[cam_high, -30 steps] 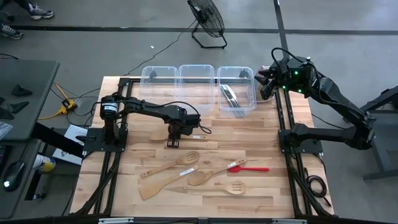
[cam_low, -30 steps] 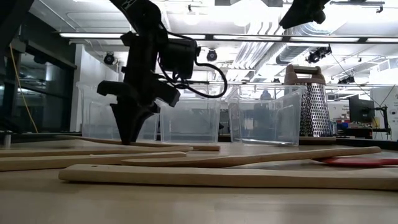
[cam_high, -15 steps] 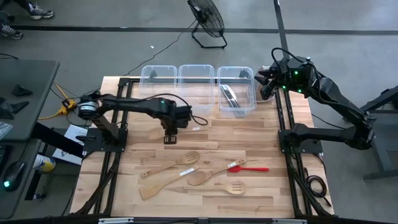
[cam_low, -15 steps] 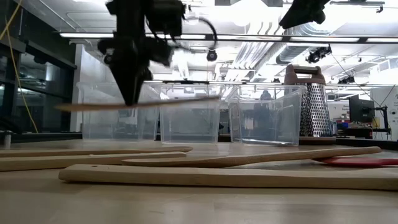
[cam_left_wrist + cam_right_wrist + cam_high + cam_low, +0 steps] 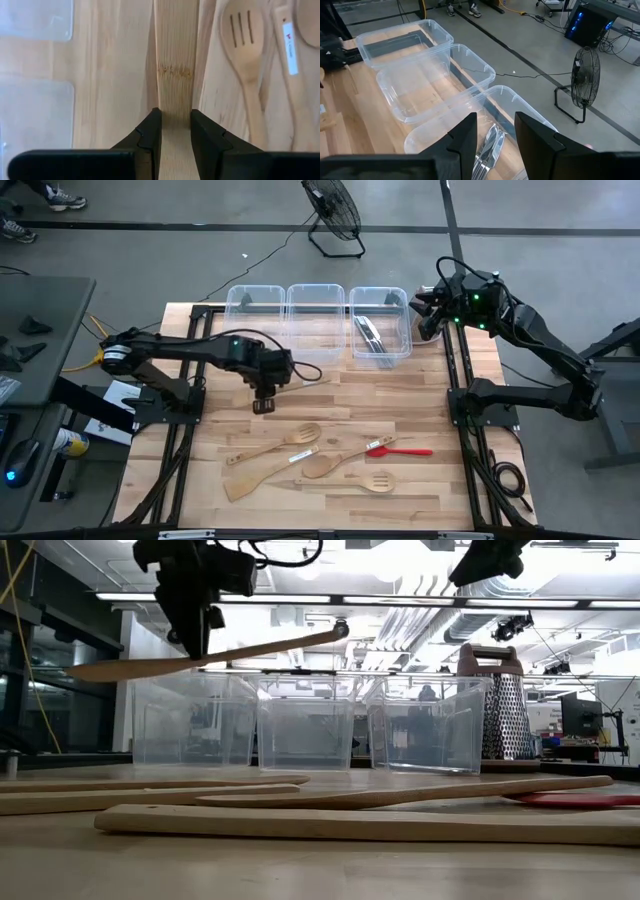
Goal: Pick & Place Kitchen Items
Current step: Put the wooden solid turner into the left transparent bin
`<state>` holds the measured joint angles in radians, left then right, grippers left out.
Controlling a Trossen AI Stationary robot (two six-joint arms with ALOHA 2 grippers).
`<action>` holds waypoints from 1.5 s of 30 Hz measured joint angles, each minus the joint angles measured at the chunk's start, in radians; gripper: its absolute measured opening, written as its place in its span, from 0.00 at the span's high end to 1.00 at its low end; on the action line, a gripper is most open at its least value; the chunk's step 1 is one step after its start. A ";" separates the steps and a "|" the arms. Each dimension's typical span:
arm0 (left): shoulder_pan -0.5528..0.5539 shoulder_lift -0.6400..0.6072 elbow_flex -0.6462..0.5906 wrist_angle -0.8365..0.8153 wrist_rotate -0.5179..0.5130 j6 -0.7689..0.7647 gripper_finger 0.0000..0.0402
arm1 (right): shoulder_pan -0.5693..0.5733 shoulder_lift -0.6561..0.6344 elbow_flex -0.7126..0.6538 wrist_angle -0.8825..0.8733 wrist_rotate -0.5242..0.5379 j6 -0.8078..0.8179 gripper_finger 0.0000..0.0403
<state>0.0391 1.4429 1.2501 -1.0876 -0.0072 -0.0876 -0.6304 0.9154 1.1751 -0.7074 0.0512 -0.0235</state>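
Note:
My left gripper is shut on a pale wooden spatula and holds it in the air over the table's far left part, in front of the clear tubs. Several more wooden spoons and spatulas and a red spatula lie flat on the table nearer the front. My right gripper stands open and high by the table's far right corner, beside the right tub, which holds metal utensils. My left gripper pinches the spatula between its two fingers, one on each long edge of the flat wood, toward its broad end. The fingers come from above, pointing steeply down, and lie across it. The spatula is lifted clear and tilted, its slim end higher than its broad end.
Three clear tubs stand in a row along the far edge: left, middle, right. A metal box grater stands upright at the far right. A slotted spoon lies nearest the front edge.
My left gripper has risen and drawn toward the table's left edge, rolling a little. The wooden spatula, which lay flat on the table, has been lifted clear with it and now hangs tilted, slim end up.

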 joint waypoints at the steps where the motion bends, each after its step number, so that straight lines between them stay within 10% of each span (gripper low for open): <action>1: -0.008 -0.001 0.000 0.002 -0.001 -0.011 0.82 | 0.000 0.000 0.000 0.000 0.002 0.000 0.69; 15: -0.079 -0.004 0.113 -0.098 -0.104 -0.110 0.82 | 0.000 0.000 0.000 0.000 0.002 0.001 0.69; 29: -0.077 -0.004 0.309 -0.316 -0.465 -0.338 0.82 | 0.000 0.000 0.000 0.000 0.002 0.003 0.69; 45: 0.176 -0.009 0.315 -0.317 -0.502 -0.392 0.82 | 0.000 0.000 0.000 0.000 0.002 0.003 0.69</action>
<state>0.2149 1.4334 1.5650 -1.4050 -0.5091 -0.4798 -0.6304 0.9154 1.1751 -0.7078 0.0536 -0.0208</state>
